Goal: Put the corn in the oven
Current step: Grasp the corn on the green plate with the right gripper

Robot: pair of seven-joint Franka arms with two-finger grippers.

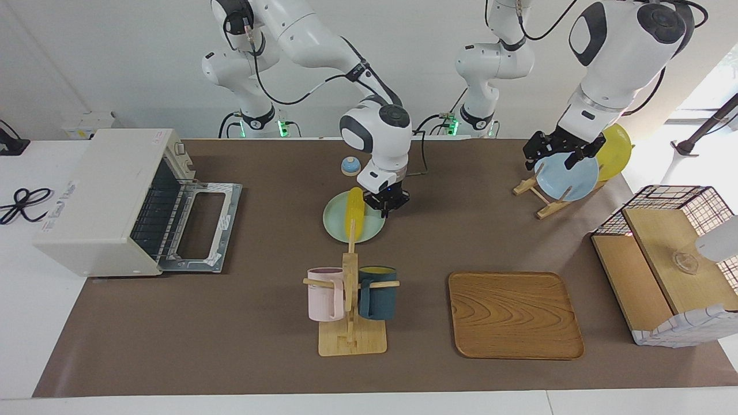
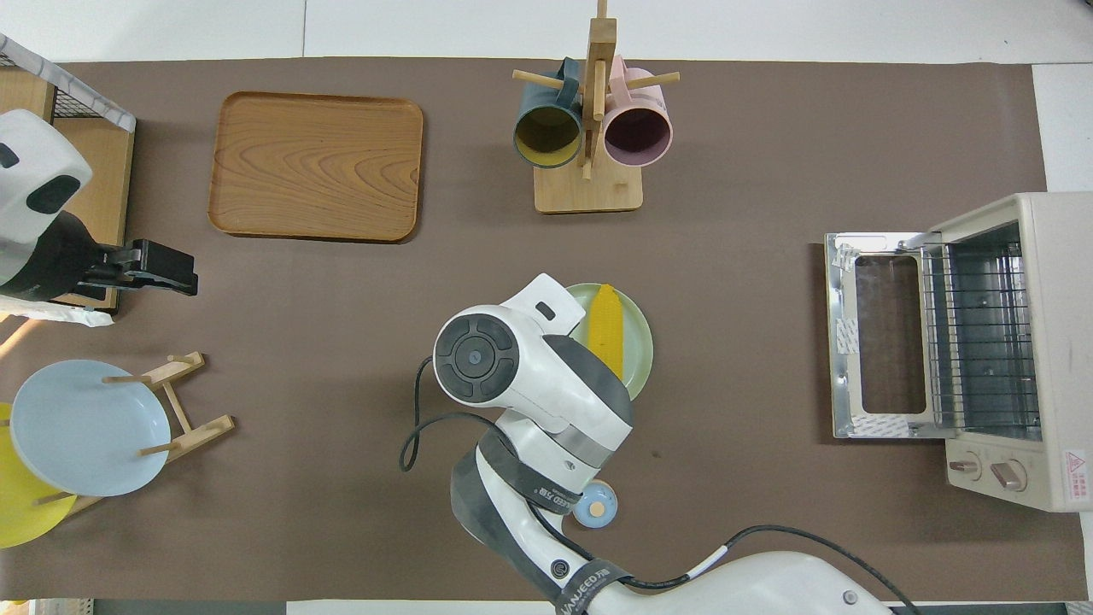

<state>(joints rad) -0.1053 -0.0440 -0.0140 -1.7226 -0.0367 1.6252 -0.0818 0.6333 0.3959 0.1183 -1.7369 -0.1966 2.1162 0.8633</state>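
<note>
The yellow corn [image 1: 356, 213] [image 2: 608, 329] lies on a pale green plate [image 1: 334, 222] [image 2: 639, 346] in the middle of the table. My right gripper [image 1: 387, 204] is down at the plate's rim on the side toward the left arm's end, shut on that rim; in the overhead view its own wrist hides it. The off-white oven [image 1: 104, 196] [image 2: 1025, 342] stands at the right arm's end with its glass door [image 1: 202, 225] folded down flat and the wire rack showing. My left gripper [image 1: 556, 153] [image 2: 162, 278] waits open in the air between the plate rack and the wooden tray.
A mug tree [image 1: 350, 300] with a pink and a dark teal mug stands farther from the robots than the plate. A wooden tray [image 1: 515, 314], a rack with a blue plate [image 1: 565, 176] and a yellow one, a wire-and-wood basket [image 1: 669, 259] and a small blue knob [image 1: 350, 166] are also out.
</note>
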